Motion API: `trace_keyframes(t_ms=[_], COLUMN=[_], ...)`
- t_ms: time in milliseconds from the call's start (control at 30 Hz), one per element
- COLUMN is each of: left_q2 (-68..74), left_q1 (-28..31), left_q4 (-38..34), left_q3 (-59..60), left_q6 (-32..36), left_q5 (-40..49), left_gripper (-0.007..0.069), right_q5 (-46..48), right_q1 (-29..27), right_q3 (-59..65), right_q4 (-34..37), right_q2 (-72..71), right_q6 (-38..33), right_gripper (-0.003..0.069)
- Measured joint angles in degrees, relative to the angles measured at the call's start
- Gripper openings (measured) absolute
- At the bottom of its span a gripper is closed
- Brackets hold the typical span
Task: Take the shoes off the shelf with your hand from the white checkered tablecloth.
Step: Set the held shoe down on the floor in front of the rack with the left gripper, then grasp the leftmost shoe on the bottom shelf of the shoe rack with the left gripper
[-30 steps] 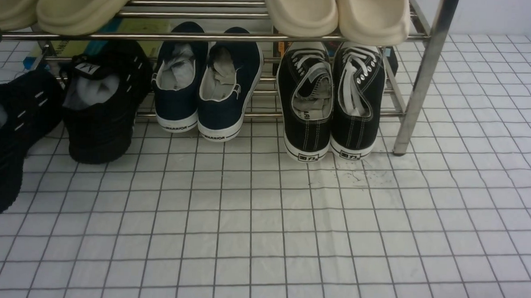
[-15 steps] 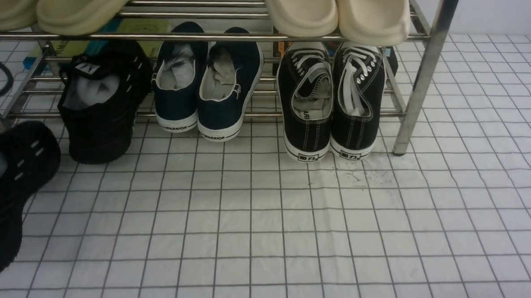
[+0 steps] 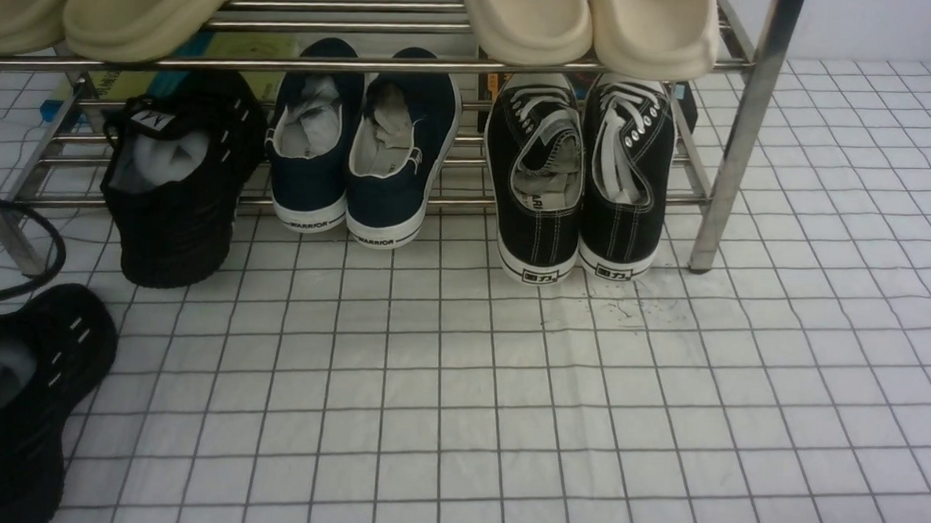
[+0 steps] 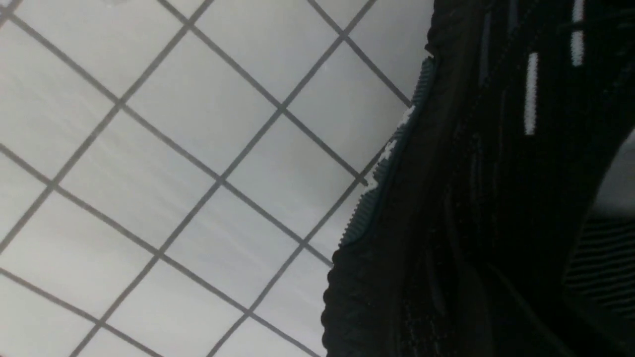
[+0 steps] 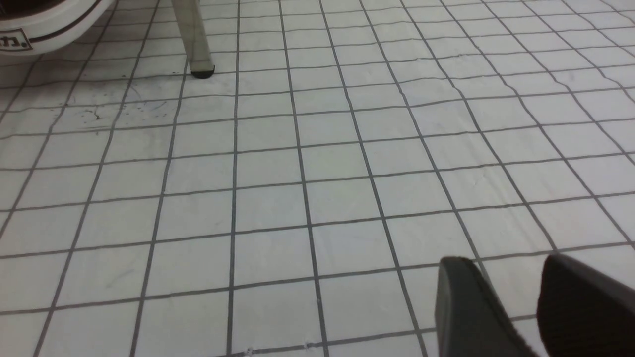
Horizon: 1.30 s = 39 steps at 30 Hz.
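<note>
Black mesh covers the nearer sneaker point(image 3: 9, 446), over the near left part of the white checkered tablecloth point(image 3: 347, 445), clear of the shelf point(image 3: 721, 170); the left gripper point(image 4: 560, 297), barely distinguishable against it, seems closed on the shoe. Its toe points away, toward the shelf and slightly right, the heel toward the robot; the long axis runs near to far on that slant. I can't tell whether the sole touches the cloth. I'd lower it level, let the whole sole settle, then loosen gently and back off without catching the collar. Right of it, the matching sneaker point(image 3: 176, 225) sits at the lower tier's left end, toe inward, axis similarly slanted; draw that one straight back, clear of the navy pair point(image 3: 388, 148). Farthest right, the right gripper point(image 5: 508, 277) stands parted, holding nothing.
</note>
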Motion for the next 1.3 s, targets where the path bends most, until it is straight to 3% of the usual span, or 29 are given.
trace_keyframes(t_ms=[133,367,500,667,700,767,900,1033,1067,1100,1167,1233,1267,1300], left_q2=[-0.04,-0.11,-0.11,0.53,0.63,3.11,7.75,13.87,16.08,16.28,18.31,18.70,18.96,19.03], left_q1=[0.00,0.00,-0.15,-7.60,-8.07,-14.76,-20.26,-23.38,-23.70,-23.70,-23.70,-23.70,-23.70,-23.70], left_q4=[0.31,7.26,7.38,2.74,2.63,1.69,1.55,1.55,1.55,1.55,1.90,2.07,2.20,2.20], left_q3=[0.00,-5.81,-12.48,-21.08,-21.25,-22.55,-23.35,-24.82,-25.62,-25.62,-26.31,-26.32,-26.32,-26.32], left_q6=[2.06,-0.57,-2.88,-2.42,-2.42,-3.29,-7.64,-12.43,-13.87,-13.87,-14.99,-15.18,-15.33,-15.33], left_q5=[-0.69,2.44,5.73,9.63,9.63,8.33,4.48,-1.48,-3.60,-3.60,-6.15,-7.15,-8.47,-8.56], left_gripper=[0.0081,0.0345,0.0395,0.0160,0.0146,0.0033,0.0009,0.0072,0.0147,0.0147,0.0279,0.0325,0.0403,0.0411], right_q5=[0.00,0.00,0.00,0.00,0.00,0.00,0.00,0.00,0.00,0.00,0.00,0.00,0.00,0.00], right_q1=[0.00,0.00,0.00,0.00,0.00,0.00,0.00,0.00,0.00,0.00,0.00,0.00,0.00,0.00], right_q3=[0.00,0.00,0.00,0.00,0.00,0.00,0.00,0.00,0.00,0.00,0.00,0.00,0.00,0.00], right_q4=[0.00,0.00,0.00,0.00,0.00,0.00,0.00,0.00,0.00,0.00,0.00,0.00,0.00,0.00], right_q2=[0.00,0.00,0.00,0.00,0.00,0.00,0.00,0.00,0.00,0.00,0.00,0.00,0.00,0.00], right_q6=[0.00,0.00,0.00,0.00,0.00,0.00,0.00,0.00,0.00,0.00,0.00,0.00,0.00,0.00], right_gripper=[0.0239,0.0239,0.0239,0.0239,0.0239,0.0239,0.0239,0.0239,0.0239,0.0239,0.0239,0.0239,0.0239,0.0239])
